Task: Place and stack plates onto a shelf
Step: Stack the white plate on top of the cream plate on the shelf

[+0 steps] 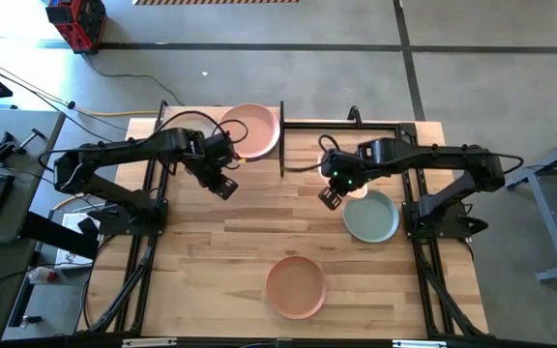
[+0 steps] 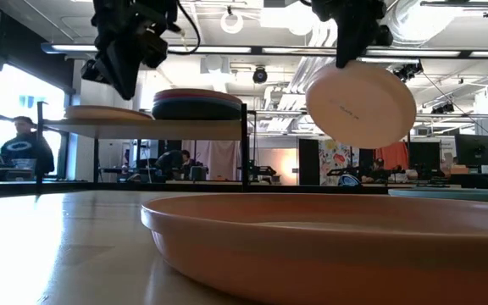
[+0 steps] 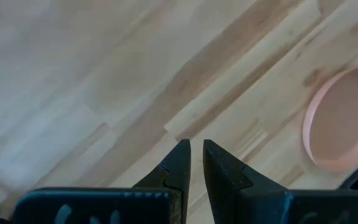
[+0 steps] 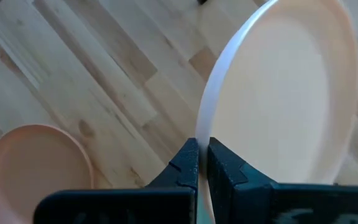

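Observation:
My right gripper hangs over the middle of the table, shut on a cream plate. My left gripper hovers left of it above bare wood, just in front of the shelf, its fingers shut on nothing. The shelf stands at the table's far edge. It carries a stack of plates with a pink plate on top, and a beige plate lying flat beside the stack. A sage green plate and a peach-orange plate lie flat on the tabletop. My right gripper pinches the cream plate's rim between its two fingers, one on each face. The fingers come from above, pointing down, and hold the upper edge. The plate is lifted clear and hangs tilted below them, its underside toward the near edge.
The peach-orange plate lies near the table's near edge, close to the low camera. Black posts and a black rail run along the far edge, right of the shelf. Bare wood lies between the two grippers. People sit in the room behind the table.

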Controlling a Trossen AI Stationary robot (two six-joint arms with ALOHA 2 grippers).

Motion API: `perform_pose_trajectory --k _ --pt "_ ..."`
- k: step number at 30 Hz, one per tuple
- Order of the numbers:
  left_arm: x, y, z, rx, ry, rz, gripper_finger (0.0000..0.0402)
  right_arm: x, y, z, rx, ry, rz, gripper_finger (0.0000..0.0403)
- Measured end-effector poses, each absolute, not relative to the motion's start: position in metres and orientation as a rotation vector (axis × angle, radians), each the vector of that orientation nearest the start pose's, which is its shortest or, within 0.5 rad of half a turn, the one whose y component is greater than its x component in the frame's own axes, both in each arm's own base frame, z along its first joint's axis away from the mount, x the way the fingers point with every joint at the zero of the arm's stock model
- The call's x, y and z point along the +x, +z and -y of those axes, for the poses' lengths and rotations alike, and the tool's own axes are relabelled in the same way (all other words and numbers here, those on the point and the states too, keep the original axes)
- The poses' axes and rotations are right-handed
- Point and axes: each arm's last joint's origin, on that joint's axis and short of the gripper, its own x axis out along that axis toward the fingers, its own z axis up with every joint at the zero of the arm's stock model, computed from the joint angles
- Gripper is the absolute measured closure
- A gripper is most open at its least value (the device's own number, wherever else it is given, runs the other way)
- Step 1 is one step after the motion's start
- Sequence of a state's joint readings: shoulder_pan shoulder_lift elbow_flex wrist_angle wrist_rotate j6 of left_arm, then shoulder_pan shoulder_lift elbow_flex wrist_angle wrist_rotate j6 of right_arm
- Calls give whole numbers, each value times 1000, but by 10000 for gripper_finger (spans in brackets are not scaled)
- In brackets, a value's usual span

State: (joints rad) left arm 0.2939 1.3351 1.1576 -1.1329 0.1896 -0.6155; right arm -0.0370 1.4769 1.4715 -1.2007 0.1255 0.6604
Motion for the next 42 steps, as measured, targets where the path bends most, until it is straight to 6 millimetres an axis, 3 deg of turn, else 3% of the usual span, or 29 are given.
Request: perform_pose_trajectory --k 9,15,29,42 --pt "228 282 -63 -818 440 -1220 371 275 335 -12 490 -543 -1080 403" --pt "230 284 -67 -897 347 -1185 371 278 337 -22 487 -511 -1046 403" --pt "243 291 -71 -1070 254 -1035 371 296 346 -67 343 -13 -937 403" --pt "243 291 -69 -1241 295 -1051 371 323 305 -89 151 145 -1070 403"
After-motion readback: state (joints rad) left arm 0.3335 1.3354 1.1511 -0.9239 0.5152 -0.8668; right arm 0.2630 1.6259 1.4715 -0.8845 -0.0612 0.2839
